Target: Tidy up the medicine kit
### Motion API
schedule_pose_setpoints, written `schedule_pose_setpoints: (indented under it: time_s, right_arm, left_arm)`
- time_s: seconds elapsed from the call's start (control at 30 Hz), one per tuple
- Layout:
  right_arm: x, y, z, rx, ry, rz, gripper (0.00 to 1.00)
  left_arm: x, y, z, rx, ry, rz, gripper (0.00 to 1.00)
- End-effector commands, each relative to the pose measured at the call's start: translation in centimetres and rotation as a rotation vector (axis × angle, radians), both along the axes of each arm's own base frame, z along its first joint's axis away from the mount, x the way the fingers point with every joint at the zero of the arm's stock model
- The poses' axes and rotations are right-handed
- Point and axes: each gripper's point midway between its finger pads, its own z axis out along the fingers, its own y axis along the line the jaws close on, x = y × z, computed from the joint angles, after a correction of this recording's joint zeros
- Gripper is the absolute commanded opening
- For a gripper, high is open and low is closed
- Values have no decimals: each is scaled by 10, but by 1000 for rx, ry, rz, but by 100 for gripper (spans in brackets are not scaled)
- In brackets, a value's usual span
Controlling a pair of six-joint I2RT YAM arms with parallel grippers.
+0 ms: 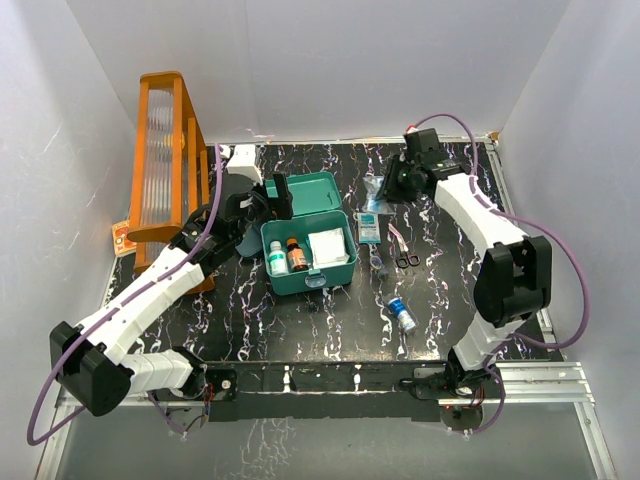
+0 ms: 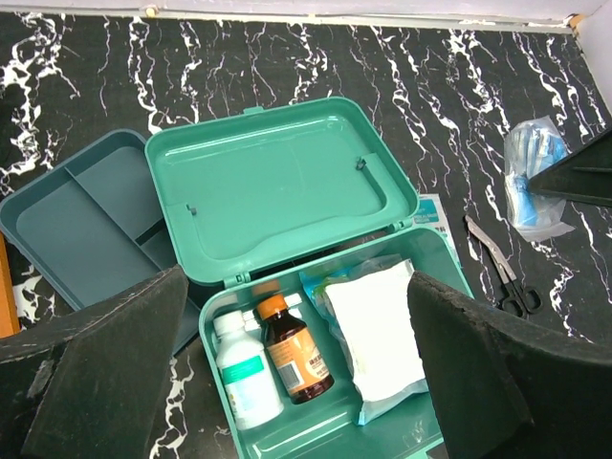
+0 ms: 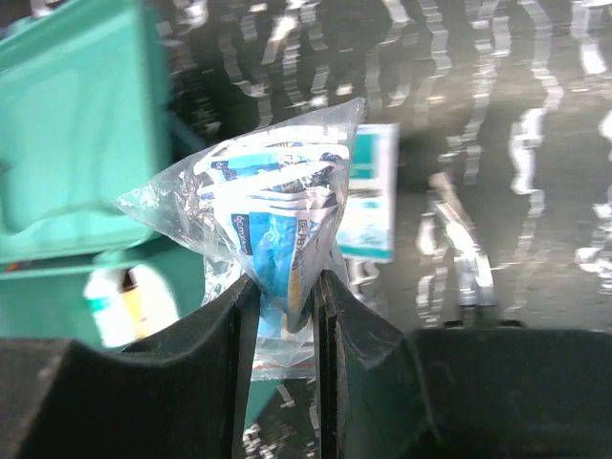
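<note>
The teal-green medicine kit point(image 1: 300, 287) lies open mid-table with its lid point(image 2: 277, 182) flat behind it. Inside are a white bottle point(image 2: 244, 368), a brown bottle with an orange cap point(image 2: 296, 354) and a white gauze packet point(image 2: 378, 335). My left gripper point(image 2: 296, 382) is open and empty, hovering above the kit's left side point(image 1: 258, 208). My right gripper point(image 3: 285, 296) is shut on a clear plastic bag of blue packets point(image 3: 277, 215), held above the table just right of the lid point(image 1: 377, 188).
A dark blue-teal divided tray point(image 2: 76, 220) lies left of the lid. A tall orange rack point(image 1: 168, 165) stands at the far left. Right of the kit lie a flat teal-white packet point(image 1: 368, 228), scissors point(image 1: 405, 257) and a small blue vial point(image 1: 402, 314).
</note>
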Motion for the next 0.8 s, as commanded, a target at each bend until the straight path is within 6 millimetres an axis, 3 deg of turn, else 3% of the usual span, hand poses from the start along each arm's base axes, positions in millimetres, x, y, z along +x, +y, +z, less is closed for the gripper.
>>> schedule_pose_setpoints:
  time_s: [0.0, 0.2, 0.4, 0.63, 0.77]
  right_arm:
    - [-10, 63, 77, 191, -146, 57, 27]
    - [-52, 120, 81, 134, -162, 109, 27]
    - [-82, 146, 47, -22, -107, 130, 27]
    - [-92, 140, 14, -182, -65, 67, 28]
    - [-87, 138, -4, -205, -71, 58, 27]
  left_arm:
    - [-2, 3, 3, -36, -7, 17, 99]
    - [-8, 6, -1, -63, 4, 27, 99]
    - [-13, 17, 1, -62, -12, 66, 99]
    - [-15, 28, 2, -44, -22, 103, 99]
    - [-15, 29, 0, -43, -18, 108, 99]
